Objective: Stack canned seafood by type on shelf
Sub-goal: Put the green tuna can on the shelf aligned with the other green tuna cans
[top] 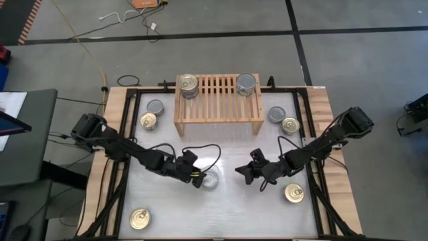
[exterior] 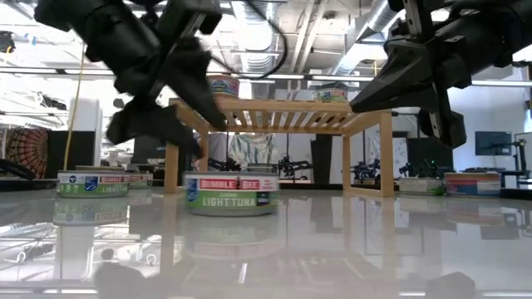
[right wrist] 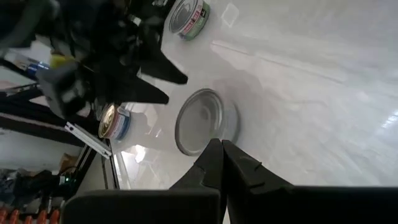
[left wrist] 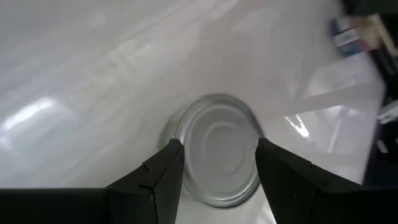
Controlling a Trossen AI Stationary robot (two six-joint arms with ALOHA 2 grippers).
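Note:
A silver-topped tin of canned seafood [top: 211,179] stands alone on the white table, labelled light tuna in the low view [exterior: 231,193]. My left gripper [top: 198,177] hangs open just above it. Its two fingers stand either side of the tin's top [left wrist: 217,149], and the low view shows them clear of it. My right gripper [top: 242,172] is shut and empty, a little to the tin's right, its tips [right wrist: 221,155] pointing at the tin [right wrist: 202,121]. The wooden shelf [top: 218,119] carries gold-topped tins [top: 188,85] on its left end and silver-topped tins [top: 247,84] on its right.
Loose tins lie around the table: silver [top: 155,106] and gold [top: 148,121] left of the shelf, silver [top: 277,114] and gold [top: 289,124] right of it, gold ones near the front right [top: 294,193] and front left [top: 139,218]. The table's middle, between the arms and the shelf, is bare.

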